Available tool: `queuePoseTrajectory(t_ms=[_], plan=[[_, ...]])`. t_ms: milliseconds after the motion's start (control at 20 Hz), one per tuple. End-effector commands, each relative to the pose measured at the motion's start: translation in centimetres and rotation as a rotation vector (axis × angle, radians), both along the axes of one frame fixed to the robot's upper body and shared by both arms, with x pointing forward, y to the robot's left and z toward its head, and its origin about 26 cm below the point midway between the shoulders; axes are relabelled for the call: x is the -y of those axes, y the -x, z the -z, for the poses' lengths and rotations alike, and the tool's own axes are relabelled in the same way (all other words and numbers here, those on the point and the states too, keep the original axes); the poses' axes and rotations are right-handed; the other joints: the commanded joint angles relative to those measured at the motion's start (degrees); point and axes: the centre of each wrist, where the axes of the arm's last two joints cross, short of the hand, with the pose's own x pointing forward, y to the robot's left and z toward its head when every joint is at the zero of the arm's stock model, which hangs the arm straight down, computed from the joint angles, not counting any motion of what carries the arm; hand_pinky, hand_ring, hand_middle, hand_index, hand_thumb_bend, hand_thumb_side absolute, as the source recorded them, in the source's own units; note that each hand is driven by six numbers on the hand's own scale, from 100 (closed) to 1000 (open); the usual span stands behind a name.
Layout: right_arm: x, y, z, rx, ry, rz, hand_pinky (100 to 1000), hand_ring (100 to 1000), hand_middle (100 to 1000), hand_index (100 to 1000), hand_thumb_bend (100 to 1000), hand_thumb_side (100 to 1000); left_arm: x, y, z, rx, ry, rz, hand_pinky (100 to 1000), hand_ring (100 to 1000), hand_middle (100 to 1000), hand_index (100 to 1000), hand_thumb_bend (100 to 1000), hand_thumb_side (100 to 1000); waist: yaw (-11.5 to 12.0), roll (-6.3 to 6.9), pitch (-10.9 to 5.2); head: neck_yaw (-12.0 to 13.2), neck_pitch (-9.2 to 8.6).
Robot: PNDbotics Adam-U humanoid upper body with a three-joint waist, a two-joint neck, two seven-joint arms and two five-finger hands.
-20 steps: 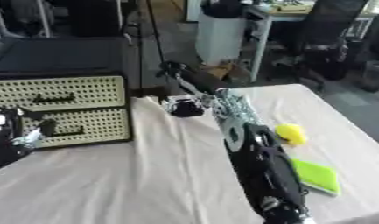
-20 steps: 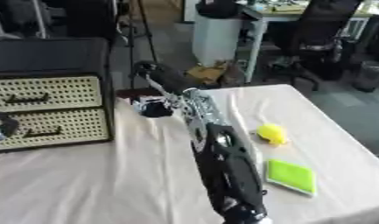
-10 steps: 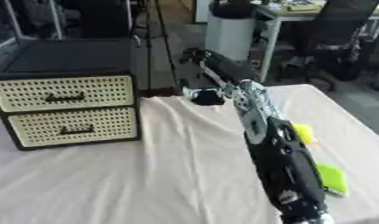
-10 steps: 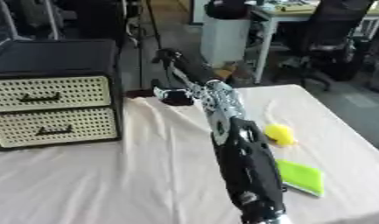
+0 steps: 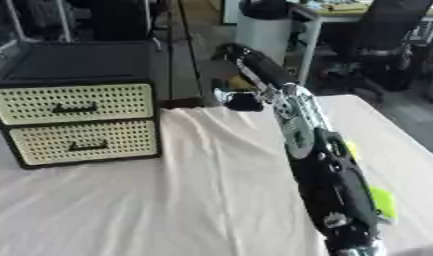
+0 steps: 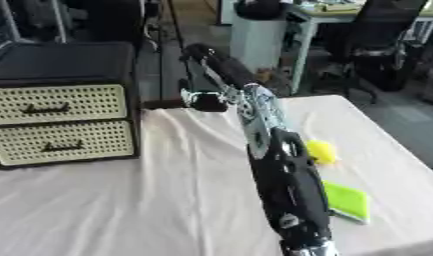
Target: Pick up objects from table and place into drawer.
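Our right robot hand (image 6: 206, 100) reaches far over the white-clothed counter (image 5: 167, 200); its fingers are open.

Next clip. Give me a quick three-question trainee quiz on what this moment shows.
1. True or false: both drawers of the drawer unit are closed.
2. Where does the flat green object lie relative to the yellow object? A) nearer the camera; B) farther from the camera; C) on top of the drawer unit.
3. Fill in: the right robot hand is over the ___ edge of the table.
Key: 1 true; 2 A; 3 far.
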Motion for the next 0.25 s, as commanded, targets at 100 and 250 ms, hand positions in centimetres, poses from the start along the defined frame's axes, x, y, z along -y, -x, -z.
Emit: queuePoseTrajectory(t_ms=[100,250], plan=[[0.81,0.12,-1.79,0.049,-0.004,0.015,965,984,910,873,100,425,-0.06,0.16,-0.93,0.022,-0.012,0.01,100,163,290,723,478,1000,-0.07,0.25,-0.54,-0.1,0.63],[1.07,0.12,-1.61,0.043,-0.005,0.023,964,984,907,873,100,421,0.0,0.19,-0.76,0.013,-0.008,0.013,100,163,290,723,475,1000,0.02,0.23,-0.59,-0.24,0.84]])
